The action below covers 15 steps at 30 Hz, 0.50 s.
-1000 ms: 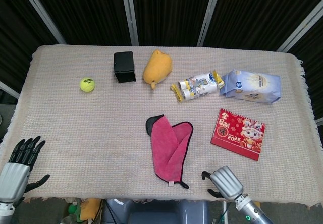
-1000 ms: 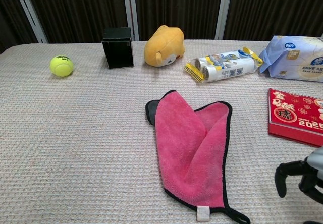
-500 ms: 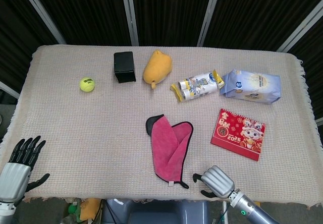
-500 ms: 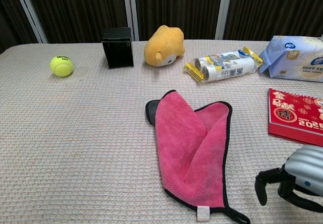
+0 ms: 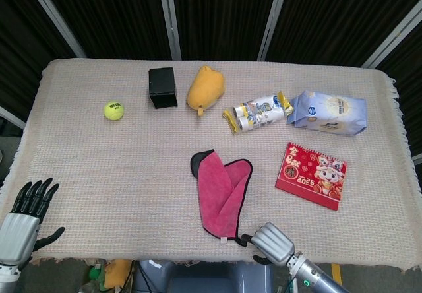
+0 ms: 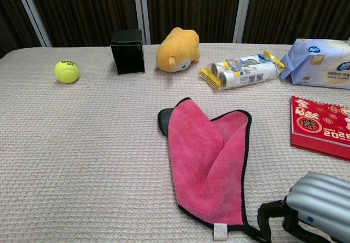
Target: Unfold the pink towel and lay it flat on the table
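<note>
The right hand (image 6: 311, 213) has its fingers (image 6: 270, 213) curled at the near corner of the folded pink towel (image 6: 210, 158); whether they pinch it I cannot tell.

From my seat the folded pink towel (image 5: 223, 198) lies mid-table, red calendar (image 5: 311, 175) to its right, right hand (image 5: 271, 242) touching its near corner, tennis ball (image 5: 113, 110) far left.

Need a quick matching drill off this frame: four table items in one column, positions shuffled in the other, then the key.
1. tennis ball
2. pink towel
3. red calendar
4. black box

A. folded, near the front edge, centre
B. far left, alone
C. right of the towel
D. back row, beside the yellow plush toy

Pairs: 1-B, 2-A, 3-C, 4-D
</note>
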Available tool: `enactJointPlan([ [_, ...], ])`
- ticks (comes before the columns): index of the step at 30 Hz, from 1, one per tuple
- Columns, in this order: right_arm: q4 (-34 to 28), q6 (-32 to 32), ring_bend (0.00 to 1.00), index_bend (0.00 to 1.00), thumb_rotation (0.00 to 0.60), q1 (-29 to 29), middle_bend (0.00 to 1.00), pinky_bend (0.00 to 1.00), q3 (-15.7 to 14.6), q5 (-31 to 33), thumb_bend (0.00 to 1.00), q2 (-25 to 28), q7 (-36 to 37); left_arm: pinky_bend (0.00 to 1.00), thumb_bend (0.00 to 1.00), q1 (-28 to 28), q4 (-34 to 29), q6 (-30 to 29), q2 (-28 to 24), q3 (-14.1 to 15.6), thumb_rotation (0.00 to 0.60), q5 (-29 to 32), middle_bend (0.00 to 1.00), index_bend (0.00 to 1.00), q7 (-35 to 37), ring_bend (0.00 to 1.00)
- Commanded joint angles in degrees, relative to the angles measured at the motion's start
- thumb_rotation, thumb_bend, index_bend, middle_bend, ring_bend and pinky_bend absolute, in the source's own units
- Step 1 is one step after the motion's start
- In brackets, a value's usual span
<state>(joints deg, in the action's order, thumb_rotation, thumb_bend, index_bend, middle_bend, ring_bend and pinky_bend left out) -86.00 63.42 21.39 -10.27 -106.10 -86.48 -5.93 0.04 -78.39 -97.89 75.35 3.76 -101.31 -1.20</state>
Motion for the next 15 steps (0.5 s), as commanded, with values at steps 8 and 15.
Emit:
enactJointPlan([
  [8,0.5,0.6,0.98,0.46,0.600,-0.4,0.90,0.87,1.1,1.2,0.28,-2.3,-3.0,0.00,0.00,0.0,0.6,0.3,0.3,0.3,0.600,-0.2,0.00,0.00,0.0,0.00],
  [15,1.1,1.1,0.98,0.46,0.600,-0.8,0.90,0.87,1.5,2.1,0.28,-3.4,-4.3,0.00,0.00,-0.1,0.9,0.4,0.5,0.0,0.600,0.3,0.00,0.00,-0.1,0.00],
])
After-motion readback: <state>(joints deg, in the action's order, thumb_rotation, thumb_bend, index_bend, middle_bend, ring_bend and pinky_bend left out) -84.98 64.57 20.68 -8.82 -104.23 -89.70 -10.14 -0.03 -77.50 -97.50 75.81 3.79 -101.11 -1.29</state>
